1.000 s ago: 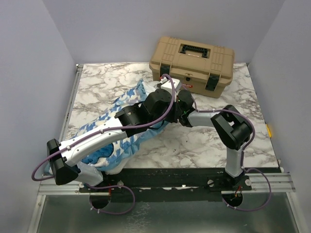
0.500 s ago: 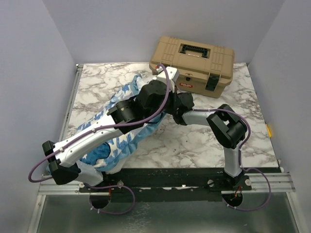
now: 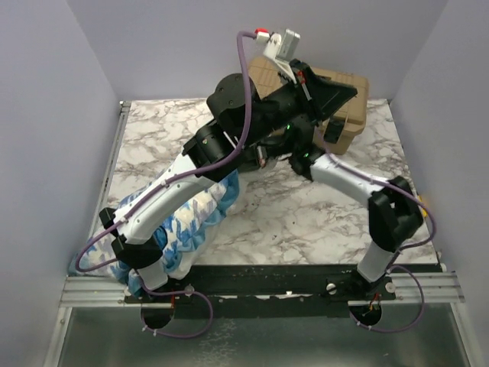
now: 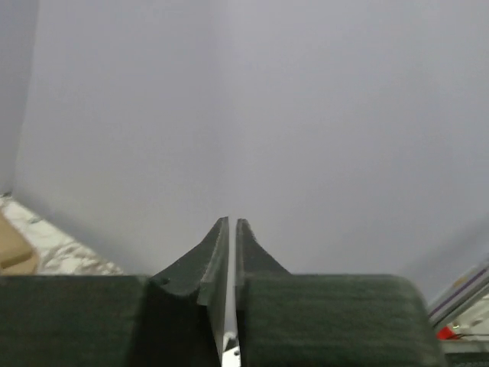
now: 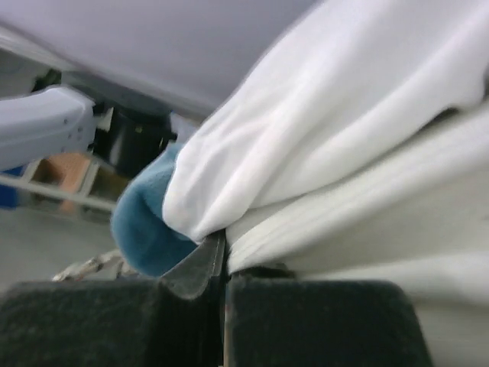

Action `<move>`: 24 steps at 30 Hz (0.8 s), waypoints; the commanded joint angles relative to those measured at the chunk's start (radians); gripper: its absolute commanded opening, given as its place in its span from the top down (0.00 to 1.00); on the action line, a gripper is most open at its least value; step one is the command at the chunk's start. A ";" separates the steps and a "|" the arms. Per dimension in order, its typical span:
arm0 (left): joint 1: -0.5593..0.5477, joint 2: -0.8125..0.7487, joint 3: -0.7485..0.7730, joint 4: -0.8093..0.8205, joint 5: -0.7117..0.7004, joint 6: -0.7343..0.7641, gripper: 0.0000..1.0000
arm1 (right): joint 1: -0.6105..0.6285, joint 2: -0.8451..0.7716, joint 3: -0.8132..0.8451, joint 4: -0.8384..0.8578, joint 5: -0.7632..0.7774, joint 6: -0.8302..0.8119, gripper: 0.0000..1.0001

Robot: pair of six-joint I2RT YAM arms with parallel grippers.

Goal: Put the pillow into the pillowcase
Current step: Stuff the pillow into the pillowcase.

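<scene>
The blue, cream and grey houndstooth fabric pillowcase (image 3: 195, 218) is seen draped from the middle of the white-and-grey marbled desk (image 3: 306, 222) down to its near-left corner. One end is lifted under the crossed arms. The right tool (image 5: 221, 237) is closed on a thin fold of white cloth just beside the blue frilled edging (image 5: 145, 229), which is judged to be the mouth of the case. The large plump white pillow is not clearly made out. It is judged to lie mostly inside the bulging case, and the white bulge in the right wrist view may be part of it.

The left tool (image 4: 231, 222) is shut with nothing seen to be held, and it is raised high toward the back wall.

Several risks are judged to follow:

- The pinch is slim, so the cloth could be pulled out of the right tool under the weight of the stuffing.
- If the mouth is tipped downward, the pillow could be shaken back out.
- The low end lies at the desk edge and could be dragged over it.
- The raised left arm is crossed over the right arm and held near the tan plastic toolbox (image 3: 351, 107), so a knock or a snagged purple cable (image 3: 246, 84) is possible.

No brand, label or writing can be read in any view.
</scene>
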 commanded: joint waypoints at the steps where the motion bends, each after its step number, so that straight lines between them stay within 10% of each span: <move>1: 0.058 0.042 0.055 0.031 0.035 -0.103 0.75 | -0.020 -0.148 0.270 -1.085 0.263 -0.766 1.00; 5: 0.180 -0.102 -0.201 -0.068 -0.164 -0.172 0.32 | -0.048 -0.162 0.272 -1.350 0.536 -0.842 0.76; 13: 0.269 -0.398 -0.517 -0.432 -0.645 -0.078 0.06 | -0.052 -0.333 0.243 -1.553 0.817 -0.894 0.19; 24: 0.444 -0.265 -0.681 -0.501 -0.237 -0.146 0.01 | -0.342 -0.213 0.336 -1.648 0.789 -1.016 0.10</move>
